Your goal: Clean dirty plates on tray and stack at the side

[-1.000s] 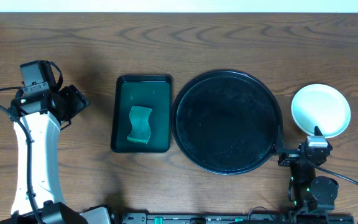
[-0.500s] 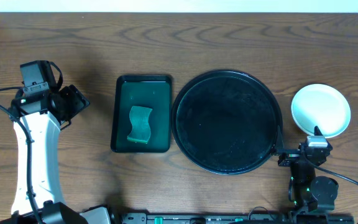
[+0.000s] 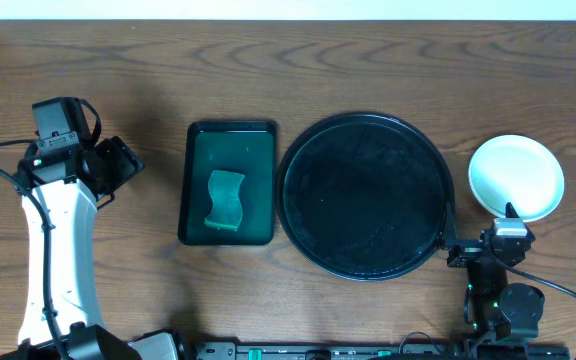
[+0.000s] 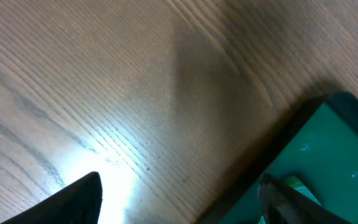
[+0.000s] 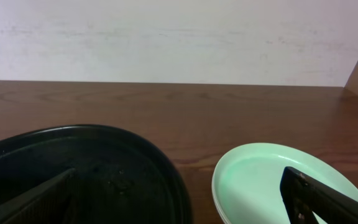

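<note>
- Left hand (image 4: 179, 183) is spread wide and holds nothing. It hangs over the bare table (image 3: 368, 60), beside the green tray (image 3: 260, 140).
- Right hand (image 5: 179, 171) is spread wide too, with nothing in it.
- It hangs above the table, near the black tray (image 3: 368, 195) and the plate (image 3: 516, 177).
- A plate lies on the table, just right of the black tray.
- A sponge (image 3: 225, 199) lies in the green tray.

table (image 4: 135, 93): wood, glare | green tray (image 4: 337, 140): lower right | hand (image 4: 180, 196): spread wide

Bare table (image 3: 368, 60) lies wide along the far side and at the left, but the green tray (image 3: 253, 160), the black tray (image 3: 368, 195) just beside it and the plate (image 3: 516, 176) at the right leave only narrow gaps between.
</note>
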